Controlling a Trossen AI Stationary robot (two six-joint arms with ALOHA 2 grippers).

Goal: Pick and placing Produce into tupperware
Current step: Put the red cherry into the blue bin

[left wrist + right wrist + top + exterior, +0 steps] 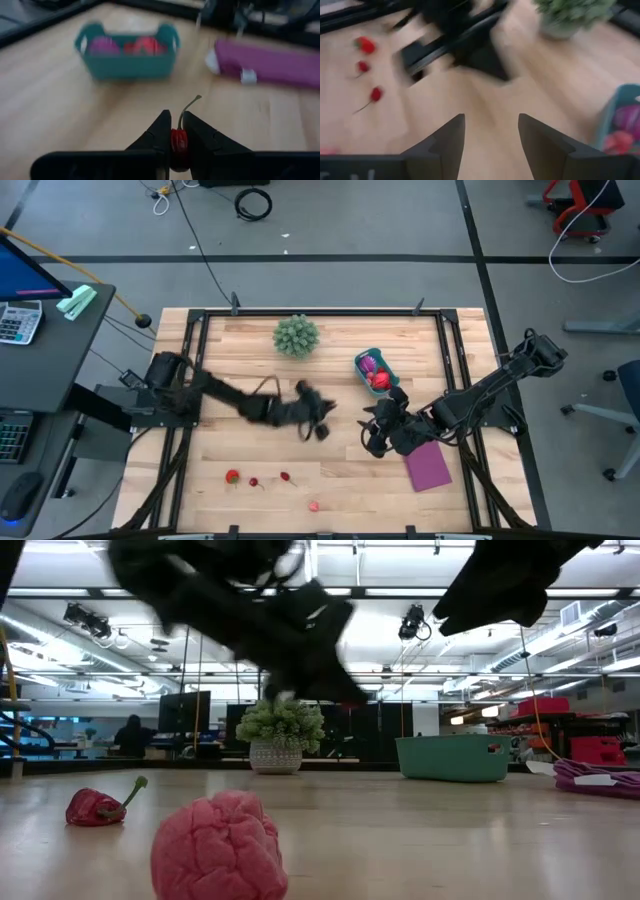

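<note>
Pale wooden plank table, workshop beyond.
We see the left gripper pinching a small stemmed red cherry; the right gripper gapes empty near the teal plastic tub.

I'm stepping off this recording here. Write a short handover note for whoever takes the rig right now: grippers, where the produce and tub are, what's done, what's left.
Left gripper: shut on a small red cherry with a stem, above mid-table, facing the tub.
Right gripper: open, empty, hovering beside the purple sheet.
Teal tub: right of centre, already holding a purple-pink piece and a red piece.
Left on the table's front edge: a strawberry, two small stemmed red pieces, and a pink bumpy piece.
Next: probably drop the cherry in the tub, then fetch those four.
</note>
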